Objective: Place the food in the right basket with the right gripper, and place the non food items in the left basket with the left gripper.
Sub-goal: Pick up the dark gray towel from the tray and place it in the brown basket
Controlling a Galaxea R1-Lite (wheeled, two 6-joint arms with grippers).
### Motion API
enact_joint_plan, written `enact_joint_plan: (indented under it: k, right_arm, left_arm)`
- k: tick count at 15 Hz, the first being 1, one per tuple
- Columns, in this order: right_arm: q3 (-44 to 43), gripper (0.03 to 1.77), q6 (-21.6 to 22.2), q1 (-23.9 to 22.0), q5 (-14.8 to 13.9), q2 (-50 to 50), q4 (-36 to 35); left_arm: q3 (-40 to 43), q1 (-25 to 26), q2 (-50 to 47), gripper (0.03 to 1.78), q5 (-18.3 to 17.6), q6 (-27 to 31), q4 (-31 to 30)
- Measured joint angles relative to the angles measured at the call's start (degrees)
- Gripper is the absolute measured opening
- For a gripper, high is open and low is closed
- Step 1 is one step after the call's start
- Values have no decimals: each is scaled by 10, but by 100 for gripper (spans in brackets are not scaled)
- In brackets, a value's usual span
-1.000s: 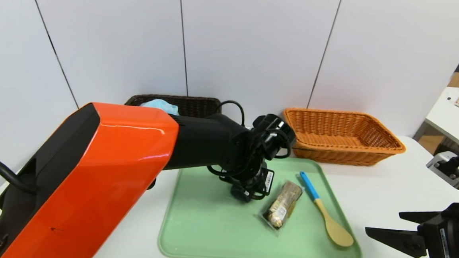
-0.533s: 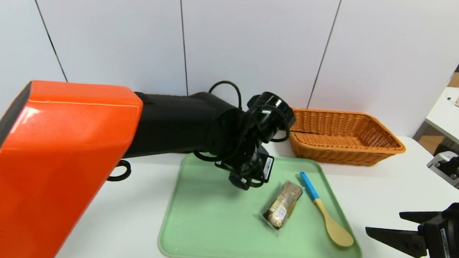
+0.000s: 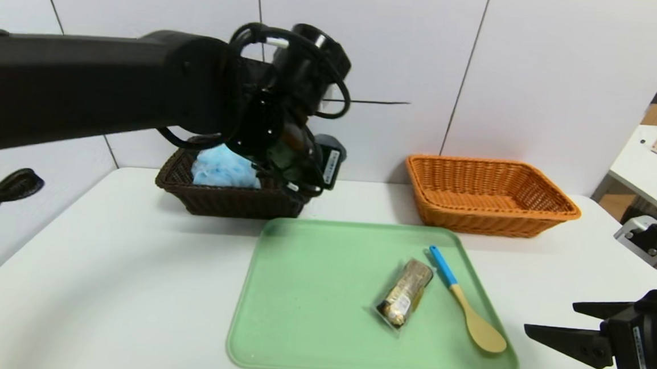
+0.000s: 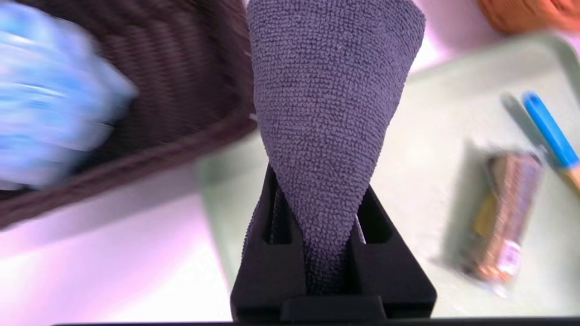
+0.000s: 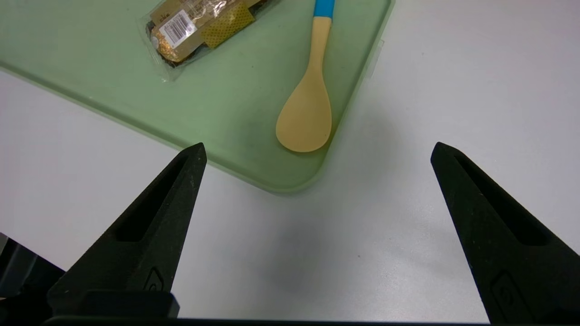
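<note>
- Dark grey rolled cloth [image 4: 331,113] is clenched between fingers of the black left gripper [image 4: 327,267], near the brown woven basket's [image 3: 236,201] edge.
- Black right gripper [image 5: 318,151] stays released, beside the green rectangular tray [image 3: 320,321].

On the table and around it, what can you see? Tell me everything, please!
tray: one, green, on the table
snack packet: one, golden-brown in clear wrap, on the tray
spoon: one, yellow with blue handle, on the tray
basket: one, orange, behind the tray, to the right
dark basket: one, brown, behind the tray, to the left
bath puff: one, light blue, in the dark basket
cloth: one, dark grey, in the left claw
table: one, white
left claw: one, black, by the dark basket, shut on the cloth
right claw: one, black, open, right of the tray
</note>
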Motion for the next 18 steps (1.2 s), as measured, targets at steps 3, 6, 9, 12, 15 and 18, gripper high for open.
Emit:
enact_joint_plan:
  k: [3,6,9,12,15,18]
  right_arm:
    - [0,171,0,0,0,0,0]
    - [3,171,0,0,1,2,0]
    - [9,171,0,0,1,2,0]
    - [12,171,0,0,0,2,0]
    - [12,171,0,0,-1,0,0]
    - [17,171,0,0,0,-1,0]
  left_arm:
    - [0,61,-12,25,-3,15,-20]
    - [0,113,4,25,-7,36,-61]
    - [0,139,41,25,-8,54,-105]
    - [0,151,78,25,-14,53,-125]
    - [0,158,94,66,-42,51,-127]
    - [-1,165,98,99,-45,50,-134]
